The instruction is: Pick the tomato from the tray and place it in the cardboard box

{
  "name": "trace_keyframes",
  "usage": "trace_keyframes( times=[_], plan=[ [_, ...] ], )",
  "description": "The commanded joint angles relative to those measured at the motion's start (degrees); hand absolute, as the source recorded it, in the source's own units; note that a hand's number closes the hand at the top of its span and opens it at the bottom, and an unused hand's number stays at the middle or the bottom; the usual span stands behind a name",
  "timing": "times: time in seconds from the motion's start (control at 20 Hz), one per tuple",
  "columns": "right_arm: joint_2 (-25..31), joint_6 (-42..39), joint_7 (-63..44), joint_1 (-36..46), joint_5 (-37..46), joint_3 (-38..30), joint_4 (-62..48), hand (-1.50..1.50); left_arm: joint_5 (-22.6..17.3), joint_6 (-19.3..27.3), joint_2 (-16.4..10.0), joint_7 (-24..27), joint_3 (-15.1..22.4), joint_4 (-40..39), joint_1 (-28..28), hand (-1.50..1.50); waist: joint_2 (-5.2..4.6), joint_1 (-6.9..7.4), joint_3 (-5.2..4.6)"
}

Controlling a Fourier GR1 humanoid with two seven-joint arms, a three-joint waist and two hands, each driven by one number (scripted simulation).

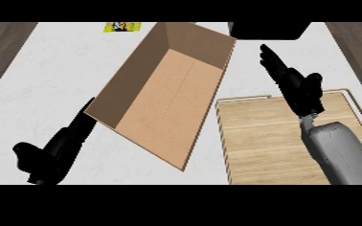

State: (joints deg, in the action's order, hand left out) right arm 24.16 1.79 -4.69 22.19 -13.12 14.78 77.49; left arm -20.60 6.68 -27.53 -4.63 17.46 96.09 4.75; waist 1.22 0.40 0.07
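- Plainly, the main risk is reaching blind. I see no tomato on the bare wood of the tray (268, 139) or on the floor of the cardboard box (170, 96), so closing now would probably catch nothing.
- Second risk: my right hand (293, 84) hangs over the tray's far rim, with its fingertips out over the worktop (63, 67) toward the box's right wall. A careless sweep left could knock that wall and shift the box.
- Third risk: my right forearm covers the tray's right side. If the tomato sits under it, lowering my arm could roll it off or pin it.
- Right hand: the fingers are stretched straight and the thumb is out to the side. It holds nothing that I can see.
- Left hand (53, 148): it shows low at the left with straight fingers and is empty. It sits just beside the box's left corner, so a nudge from it would also turn the box.
- The box is open-topped and set askew between my hands. Its lower right edge is near the tray's left rim.
- Tomato: not visible, so I cannot tell where it is or note its colour, shape or how it lies.
- Also present at the far edge are a small yellow item (122, 27) and a black object (268, 28), both well apart from the tray.
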Motion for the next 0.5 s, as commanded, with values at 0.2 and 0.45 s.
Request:
trace_keyframes(
  times=[0.2,0.45],
  plan=[
    [-1.96,28.87,-6.68,-10.67,5.68,-11.97,-3.19,-1.50,5.01,1.63,-2.58,2.68,-2.44,1.72,-4.25,0.00,0.05,-8.12,-0.20],
    [7.65,37.45,-9.55,-19.82,22.89,-7.21,-12.69,-1.50,6.49,1.51,-2.37,2.79,-0.89,2.29,-5.21,0.00,-1.72,-9.11,-1.00]
  ],
)
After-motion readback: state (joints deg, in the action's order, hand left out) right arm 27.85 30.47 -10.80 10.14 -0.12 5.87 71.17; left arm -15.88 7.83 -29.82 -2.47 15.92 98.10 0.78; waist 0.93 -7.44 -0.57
